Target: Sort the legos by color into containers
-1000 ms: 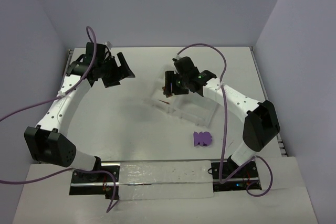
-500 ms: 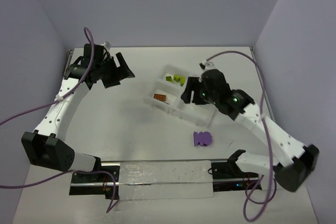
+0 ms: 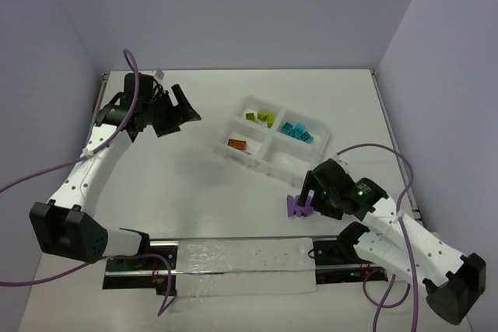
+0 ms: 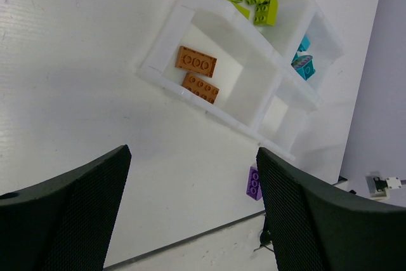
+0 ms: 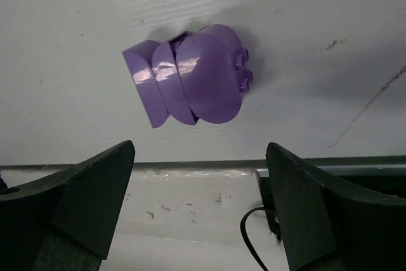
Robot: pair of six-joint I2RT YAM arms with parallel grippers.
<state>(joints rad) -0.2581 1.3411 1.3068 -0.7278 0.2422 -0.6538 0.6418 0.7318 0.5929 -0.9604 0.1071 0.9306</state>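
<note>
Purple legos below spread right claw

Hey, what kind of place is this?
Most likely a robotics lab test cell: a left arm and right arm mounted on a white table, plain walls boxing it in, a divided tray of sorted toy bricks.

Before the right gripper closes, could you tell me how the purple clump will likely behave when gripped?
The purple clump looks rigid and glossy, so probably stiff, though its rounded faces may slip when squeezed. It seems joined from several pieces, so a pull might split it.
</note>
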